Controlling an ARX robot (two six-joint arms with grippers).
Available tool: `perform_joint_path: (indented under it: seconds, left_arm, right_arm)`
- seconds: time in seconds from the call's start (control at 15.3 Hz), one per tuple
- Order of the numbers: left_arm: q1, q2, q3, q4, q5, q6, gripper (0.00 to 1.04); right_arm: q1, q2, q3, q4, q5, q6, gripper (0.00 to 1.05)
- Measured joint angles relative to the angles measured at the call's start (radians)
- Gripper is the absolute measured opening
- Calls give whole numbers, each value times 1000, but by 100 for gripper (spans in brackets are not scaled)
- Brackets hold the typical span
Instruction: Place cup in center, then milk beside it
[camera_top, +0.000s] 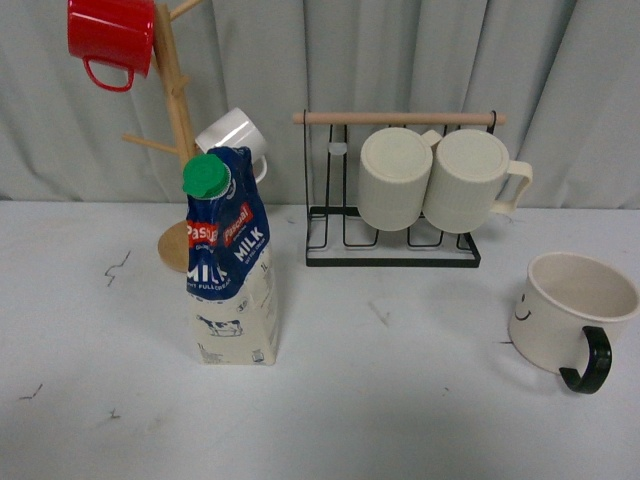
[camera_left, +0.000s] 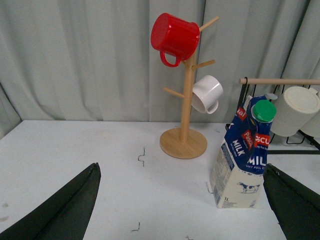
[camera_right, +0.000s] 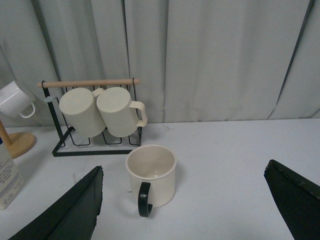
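The cup (camera_right: 151, 175) is empty; the milk carton (camera_top: 232, 270) reads "MILK". Left end effector (camera_left: 180, 169) and right end effector (camera_right: 184, 167) gape wide, empty.

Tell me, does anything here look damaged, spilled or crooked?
The milk carton stands upright, but its dark blue top is crumpled and leans sideways, with the green cap off-centre. Nothing looks spilled.

My left gripper (camera_left: 181, 166) hangs with its jaws spread wide; my right gripper (camera_right: 184, 166) is spread just as wide.
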Motion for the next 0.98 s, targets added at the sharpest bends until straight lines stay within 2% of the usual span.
perform_joint_path:
  seconds: [0.98]
  left_arm:
    - [0,0,0,0,0,0,98]
  right_arm:
    - [0,0,0,0,0,0,98]
